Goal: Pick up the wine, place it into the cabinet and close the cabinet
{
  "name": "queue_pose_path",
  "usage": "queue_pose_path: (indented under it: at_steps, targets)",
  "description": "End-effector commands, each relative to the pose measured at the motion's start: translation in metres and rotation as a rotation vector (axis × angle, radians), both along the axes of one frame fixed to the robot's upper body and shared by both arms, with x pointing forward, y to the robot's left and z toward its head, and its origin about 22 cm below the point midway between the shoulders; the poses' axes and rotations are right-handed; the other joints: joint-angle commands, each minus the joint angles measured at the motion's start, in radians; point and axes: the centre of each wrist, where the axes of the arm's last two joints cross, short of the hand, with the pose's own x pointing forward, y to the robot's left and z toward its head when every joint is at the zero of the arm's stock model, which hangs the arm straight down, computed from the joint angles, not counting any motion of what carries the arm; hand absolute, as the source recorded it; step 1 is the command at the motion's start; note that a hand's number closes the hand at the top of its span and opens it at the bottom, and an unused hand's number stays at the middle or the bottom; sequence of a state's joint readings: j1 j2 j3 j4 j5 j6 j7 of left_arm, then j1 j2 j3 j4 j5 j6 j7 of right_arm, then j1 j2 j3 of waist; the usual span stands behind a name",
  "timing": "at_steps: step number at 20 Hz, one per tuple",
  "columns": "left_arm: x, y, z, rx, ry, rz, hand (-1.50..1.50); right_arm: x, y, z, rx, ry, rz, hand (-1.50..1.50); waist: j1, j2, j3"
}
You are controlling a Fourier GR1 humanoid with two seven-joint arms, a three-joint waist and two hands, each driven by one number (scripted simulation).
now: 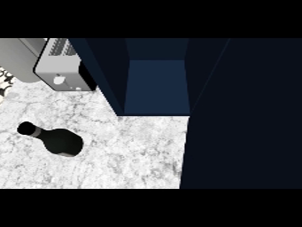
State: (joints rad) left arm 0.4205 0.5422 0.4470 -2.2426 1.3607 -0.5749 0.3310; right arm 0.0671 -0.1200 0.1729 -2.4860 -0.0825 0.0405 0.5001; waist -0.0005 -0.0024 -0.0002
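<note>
Hands out of view; wine bottle (55, 139) upright on counter (127, 150), no label legible; cabinet (156, 84) open

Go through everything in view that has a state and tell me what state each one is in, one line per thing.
wine bottle: standing on the marble counter, apart from everything else, not held.
cabinet: open, its blue inside visible and nothing showing in it.
cabinet door: swung out over the counter's right side.
toaster: at the counter's back left, nothing showing in its slots.
Hands: neither is in view.
</note>
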Motion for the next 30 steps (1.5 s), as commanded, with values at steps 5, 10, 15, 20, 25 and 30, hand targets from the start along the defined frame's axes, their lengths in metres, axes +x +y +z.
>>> queue_pose_path:
  at_steps: [5, 10, 15, 20, 25, 30]
  targets:
    - [0.014, 0.023, 0.015, 0.008, 0.015, 0.08, -1.5, -0.014, -0.002, 0.013, 0.022, -0.057, -0.002, -1.5, 0.001, 0.001, 0.001]
    - [0.041, 0.042, -0.005, 0.025, 0.052, 0.102, -1.5, -0.025, -0.002, 0.021, 0.024, -0.049, 0.002, -1.5, -0.007, 0.002, 0.0]
    - [0.057, 0.044, -0.021, 0.049, 0.089, 0.091, -1.5, -0.018, 0.001, 0.015, 0.038, -0.054, 0.005, -1.5, -0.005, 0.002, 0.0]
    - [0.08, 0.063, -0.037, 0.049, 0.144, 0.105, -1.5, -0.027, 0.001, 0.021, 0.049, -0.058, 0.006, -1.5, -0.012, 0.002, 0.0]
    - [0.086, 0.051, -0.063, 0.104, 0.174, 0.055, -1.5, -0.008, -0.005, 0.033, 0.022, -0.06, 0.012, -1.5, -0.002, 0.002, 0.0]
    - [0.105, 0.048, -0.101, 0.118, 0.193, 0.062, -1.5, -0.02, 0.002, 0.034, 0.003, -0.044, 0.022, -1.5, -0.009, 0.003, -0.001]
